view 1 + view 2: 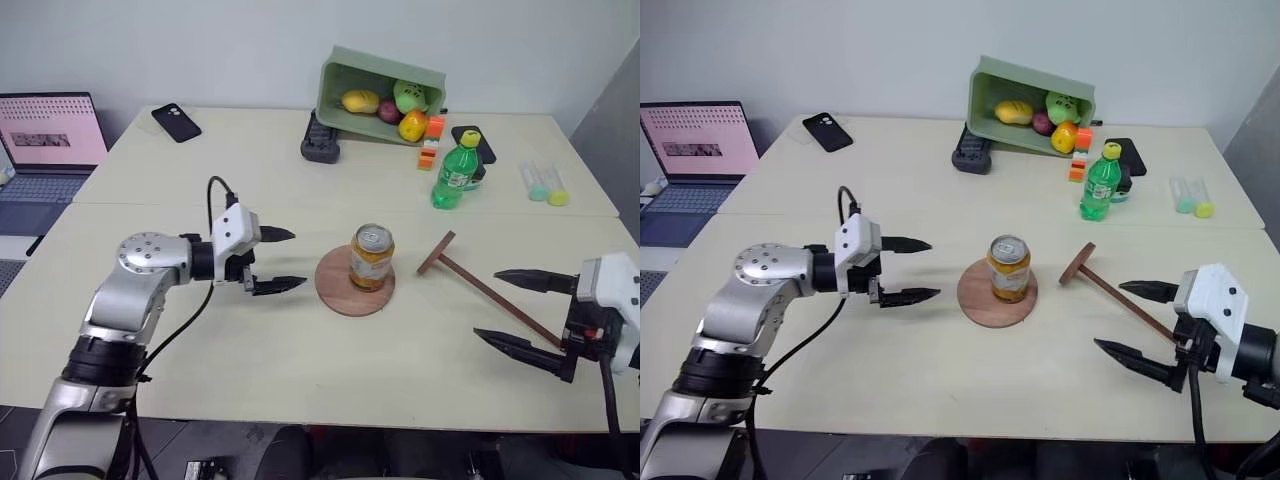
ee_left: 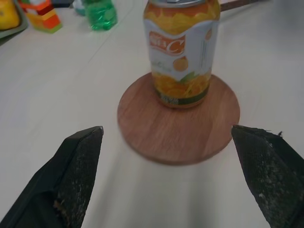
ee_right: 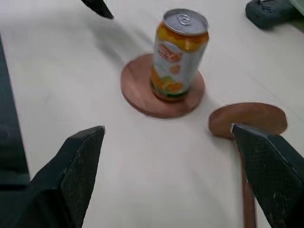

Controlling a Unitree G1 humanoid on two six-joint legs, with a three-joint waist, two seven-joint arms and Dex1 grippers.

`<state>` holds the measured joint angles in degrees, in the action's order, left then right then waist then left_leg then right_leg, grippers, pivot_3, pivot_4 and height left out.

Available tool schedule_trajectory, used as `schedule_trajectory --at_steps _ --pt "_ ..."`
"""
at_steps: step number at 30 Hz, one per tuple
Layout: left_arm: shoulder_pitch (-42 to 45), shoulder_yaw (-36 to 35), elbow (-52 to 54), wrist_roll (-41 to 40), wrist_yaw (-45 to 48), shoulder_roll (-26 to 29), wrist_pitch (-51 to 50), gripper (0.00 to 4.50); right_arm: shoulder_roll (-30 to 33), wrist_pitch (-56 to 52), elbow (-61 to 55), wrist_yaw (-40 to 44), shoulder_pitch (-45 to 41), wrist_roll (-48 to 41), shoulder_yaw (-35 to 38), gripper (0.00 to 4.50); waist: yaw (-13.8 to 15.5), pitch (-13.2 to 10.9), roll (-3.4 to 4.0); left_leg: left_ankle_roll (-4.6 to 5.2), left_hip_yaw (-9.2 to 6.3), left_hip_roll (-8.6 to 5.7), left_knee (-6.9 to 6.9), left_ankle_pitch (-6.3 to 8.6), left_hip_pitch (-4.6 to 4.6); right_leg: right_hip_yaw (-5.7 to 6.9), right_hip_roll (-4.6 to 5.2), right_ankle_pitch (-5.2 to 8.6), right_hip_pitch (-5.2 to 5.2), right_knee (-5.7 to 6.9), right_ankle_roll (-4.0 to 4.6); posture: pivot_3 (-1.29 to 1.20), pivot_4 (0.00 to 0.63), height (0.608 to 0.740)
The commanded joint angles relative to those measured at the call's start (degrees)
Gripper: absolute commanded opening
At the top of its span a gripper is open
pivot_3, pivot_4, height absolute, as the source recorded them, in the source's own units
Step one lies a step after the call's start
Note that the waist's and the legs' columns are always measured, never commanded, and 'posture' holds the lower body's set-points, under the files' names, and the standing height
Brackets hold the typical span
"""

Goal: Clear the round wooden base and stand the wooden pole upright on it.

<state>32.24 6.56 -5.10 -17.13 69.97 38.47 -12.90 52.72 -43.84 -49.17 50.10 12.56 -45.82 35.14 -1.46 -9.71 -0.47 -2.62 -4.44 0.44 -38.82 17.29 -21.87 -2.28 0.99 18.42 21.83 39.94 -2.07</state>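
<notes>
Facing the can (image 1: 372, 257) on the base (image 1: 354, 283) mid-desk, the spread, empty left pincer (image 1: 280, 260) is nearer; the right pincer (image 1: 520, 312), spread, is high above the table.

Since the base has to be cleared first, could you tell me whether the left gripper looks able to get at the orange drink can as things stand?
Probably yes. The left gripper is open and pointing at the orange drink can, which stands upright on the round wooden base, with bare table between them.

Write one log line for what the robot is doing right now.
left gripper: open, facing can | can: upright on round wooden base | right gripper: open | wooden pole: lying
</notes>
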Motion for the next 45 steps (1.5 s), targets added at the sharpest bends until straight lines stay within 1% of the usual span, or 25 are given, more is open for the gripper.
schedule_trajectory --at_steps 1,5,8,10,13,18,24,36,38,39,41,42,45 --pt "3.36 1.76 -4.14 1.31 1.39 -2.83 4.15 4.5 -0.51 -1.53 -3.59 -4.72 -0.88 -3.53 -0.03 4.46 -0.04 0.0 -0.01 0.0 0.01 0.0 -0.01 0.0 0.0 -0.01 0.0 0.0 -0.01 0.0 0.0 0.0 0.15 0.74" --pt "7.03 4.47 -11.06 3.13 2.65 -8.1 8.71 4.5 -1.7 -2.48 -5.5 -9.29 0.22 -4.83 -0.68 4.46 0.0 0.01 -0.02 0.0 0.0 -0.04 -0.02 0.0 0.02 0.03 -0.01 0.0 -0.04 -0.01 0.0 0.0 0.15 0.74" --pt "8.45 5.03 -13.78 3.99 3.31 -9.94 10.67 4.5 -1.57 -3.33 -6.25 -11.12 1.26 -5.62 -0.52 4.46 -0.04 0.0 -0.04 0.0 0.0 -0.39 -0.04 0.0 -0.01 0.04 0.0 0.0 -0.05 -0.03 0.0 0.0 0.15 0.74" --pt "9.9 5.26 -16.26 3.72 3.65 -12.11 10.83 4.5 -2.0 -3.77 -7.01 -12.37 2.42 -7.25 -0.13 4.46 -0.05 0.01 -0.04 0.01 -0.06 -0.43 -0.04 0.0 -0.01 0.03 0.03 0.0 -0.05 -0.02 0.0 0.0 0.15 0.74" --pt "11.83 6.37 -20.94 5.26 4.49 -14.62 14.11 4.5 -2.56 -3.48 -8.18 -13.81 4.17 -8.13 0.24 4.46 0.01 0.01 -0.05 0.01 -0.12 -0.45 -0.05 0.0 -0.02 0.02 0.04 0.0 -0.07 -0.01 0.0 0.0 0.15 0.74" --pt "14.33 6.64 -27.5 6.77 5.01 -17.46 17.22 4.5 -2.29 -2.83 -9.02 -15.21 5.59 -9.14 0.47 4.46 -0.06 0.0 -0.08 0.01 -0.12 -0.57 -0.06 0.0 0.0 0.04 0.1 0.01 -0.1 -0.03 -0.02 0.0 0.15 0.74" --pt "16.96 6.45 -33.91 8.27 4.33 -21.01 19.41 4.5 -1.98 -1.63 -9.98 -16.4 5.52 -9.1 -1.16 4.46 -0.06 0.0 -0.1 0.02 -0.12 -0.6 -0.06 0.01 -0.01 0.06 0.11 0.01 -0.1 -0.04 -0.02 0.0 0.15 0.74" --pt "19.7 5.2 -39.86 8.67 3.63 -25.68 21.03 4.5 -1.63 0.12 -10.83 -18.68 6.78 -8.62 -3.74 4.46 -0.07 -0.01 -0.12 0.02 -0.14 -0.62 -0.07 0.0 -0.02 0.07 0.12 0.02 -0.1 -0.03 -0.03 0.0 0.15 0.74" --pt "20.08 5.01 -40.64 8.59 4.02 -25.84 21.05 4.11 -1.31 0.35 -10.83 -19.22 6.82 -8.89 -3.95 4.5 -0.07 -0.01 -0.12 0.02 -0.13 -0.62 -0.07 0.0 -0.01 0.07 0.12 0.02 -0.1 -0.03 -0.03 0.0 0.15 0.74" --pt "20.18 4.94 -40.89 8.54 4.28 -25.82 21.07 4.05 -1.13 0.5 -10.83 -19.5 6.83 -9.02 -4.12 4.5 -0.07 -0.01 -0.12 0.02 -0.14 -0.62 -0.07 0.0 -0.01 0.07 0.12 0.02 -0.1 -0.02 -0.03 0.0 0.15 0.74" --pt "20.22 4.85 -41.16 8.47 4.61 -25.74 21.11 3.68 -0.84 0.75 -10.83 -20.01 6.84 -9.22 -4.31 4.5 -0.07 -0.01 -0.12 0.02 -0.14 -0.62 -0.07 0.0 -0.01 0.07 0.12 0.02 -0.1 -0.02 -0.03 0.0 0.15 0.74" --pt "20.21 4.81 -41.19 8.46 4.71 -25.68 21.14 3.6 -0.67 0.91 -10.83 -20.26 6.87 -9.39 -4.37 4.5 -0.07 -0.01 -0.12 0.02 -0.14 -0.62 -0.07 0.0 -0.02 0.07 0.12 0.02 -0.1 -0.03 -0.03 0.0 0.15 0.74" --pt "20.12 4.23 -40.86 7.84 4.97 -25.38 20.53 3.56 -0.5 0.97 -10.83 -20.81 6.5 -9.33 -4.59 4.5 -0.07 -0.01 -0.12 0.02 -0.14 -0.62 -0.07 0.0 -0.01 0.08 0.12 0.02 -0.1 -0.03 -0.03 0.0 0.15 0.74"
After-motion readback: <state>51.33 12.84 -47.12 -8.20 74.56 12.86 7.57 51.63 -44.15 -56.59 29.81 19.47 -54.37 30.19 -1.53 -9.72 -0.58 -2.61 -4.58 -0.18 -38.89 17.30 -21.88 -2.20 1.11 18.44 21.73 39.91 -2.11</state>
